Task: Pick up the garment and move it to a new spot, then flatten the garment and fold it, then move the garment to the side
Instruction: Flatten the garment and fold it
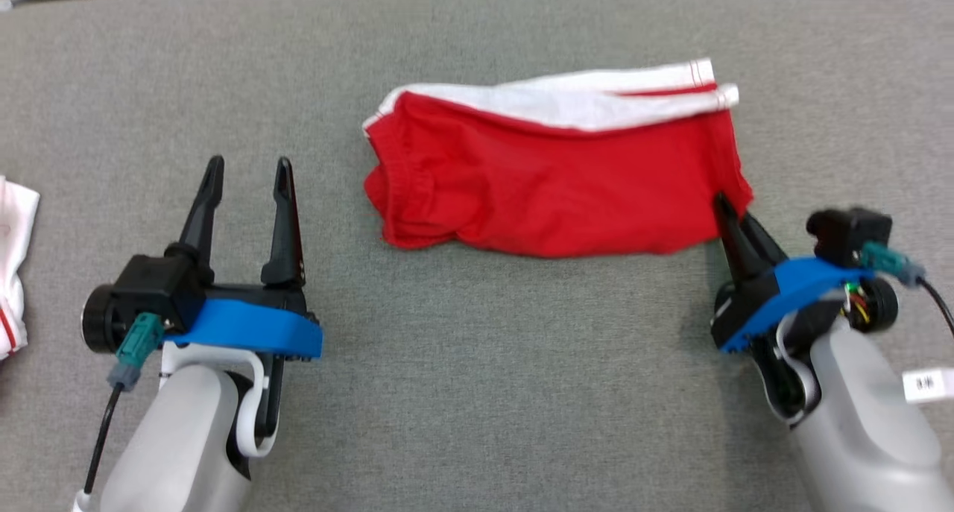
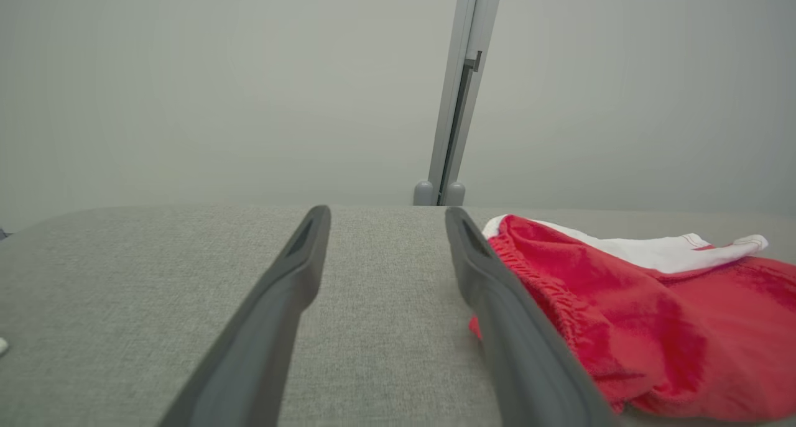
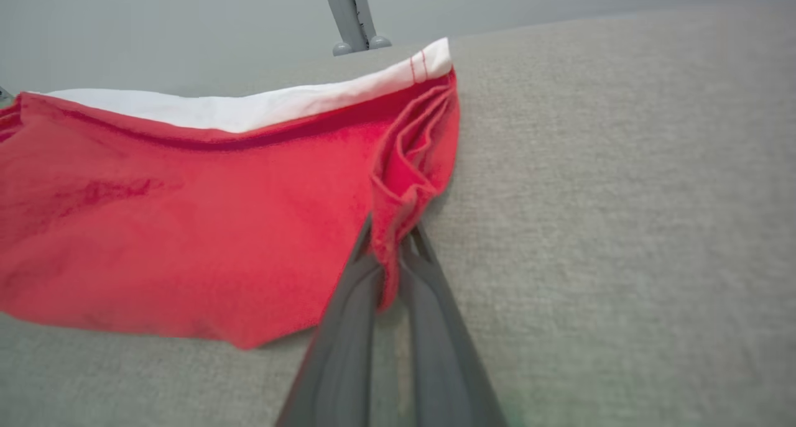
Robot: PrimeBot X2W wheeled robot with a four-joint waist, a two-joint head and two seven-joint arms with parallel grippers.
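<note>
On the garment [image 1: 551,184]: lies roughly spread on the grey table [image 1: 477,393], a little beyond the middle. Red, with a white strip along the far edge and a gathered waist at the robot's left end. Not yet flat: rumples along the near hem and bunches at the right end. Looks thin, soft and light, so likely to sag, trail and double over itself when lifted by one corner. No weight to fight, nothing to break, and probably some drag on the woven table covering. Best taken by pinching a corner or hem through all layers, and by two well-parted corners for spreading.

At the near right corner: pinched by the right gripper [image 1: 729,217], clenched on a puckered fold of the red cloth. Seen from the right wrist, squeezed up between the two dark fingers. Seems a thin bite; could pull free under a sharp tug.

Off to the left: stands released, the left gripper [image 1: 250,162], jaws wide, holding nothing. Rests apart from the garment's waist end, fingers pointing toward the far edge. Judged free to take the opposite near corner.

Farther out: a white cloth [image 1: 15,258] at the table's left edge, and a pale post [image 2: 457,104] beyond the far edge.
</note>
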